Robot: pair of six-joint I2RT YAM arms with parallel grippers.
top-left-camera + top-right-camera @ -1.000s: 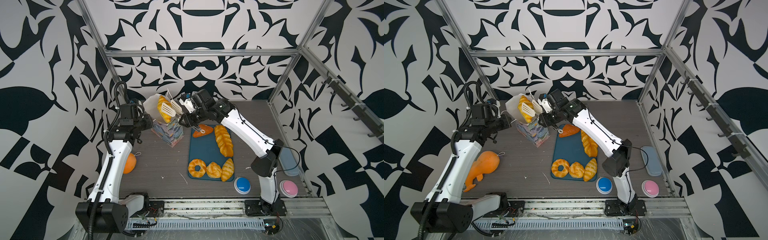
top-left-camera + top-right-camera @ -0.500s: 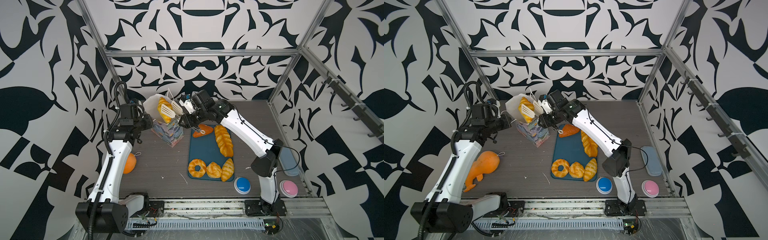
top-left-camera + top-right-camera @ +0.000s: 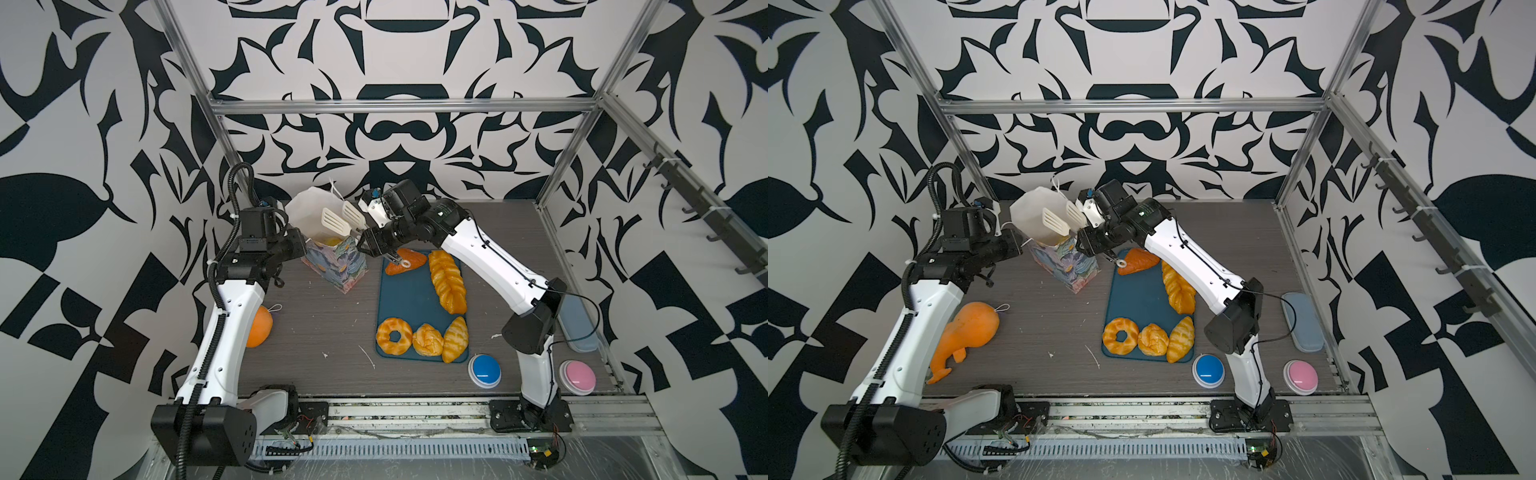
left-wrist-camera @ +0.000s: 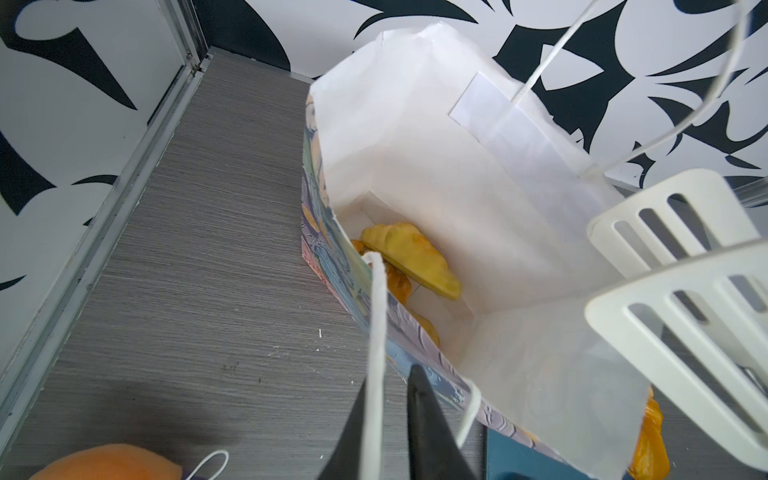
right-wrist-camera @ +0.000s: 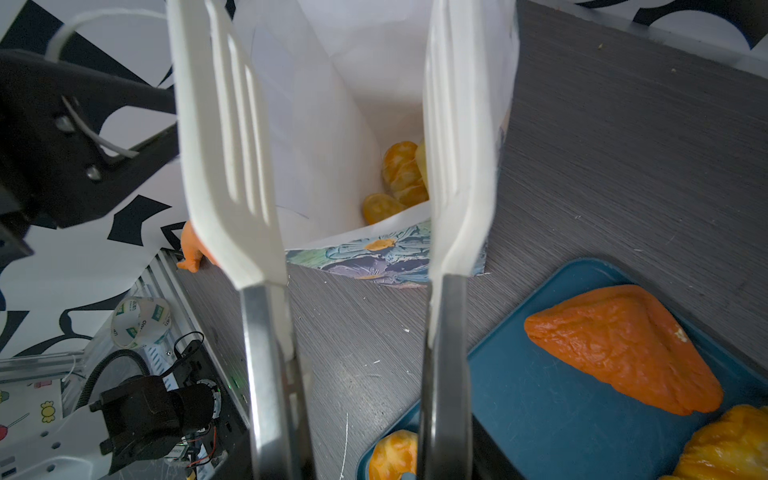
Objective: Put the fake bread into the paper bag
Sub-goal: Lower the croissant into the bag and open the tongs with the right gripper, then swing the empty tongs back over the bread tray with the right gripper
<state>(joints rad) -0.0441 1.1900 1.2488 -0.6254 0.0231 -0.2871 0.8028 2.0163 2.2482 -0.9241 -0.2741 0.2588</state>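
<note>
Right tool [image 3: 344, 217], its white slotted paddles parted and empty, hangs over the open mouth of the paper bag [image 3: 337, 266]. Left tool [image 4: 388, 390] pinches the string handle [image 4: 376, 316] of that bag. Some fake bread [image 4: 411, 257] lies in the bag's bottom, and five other pieces rest on the blue tray [image 3: 409, 299] beside it on the bench [image 3: 324, 320].

The white left arm [image 3: 232, 316] reaches forward, its black left gripper [image 4: 390, 378] pinched shut on a thin white string handle [image 4: 374, 324]. The white right arm [image 3: 482, 253] stretches across; the right gripper [image 3: 337, 210] holds its slotted white spatula fingers [image 5: 224, 145] apart, empty.
</note>
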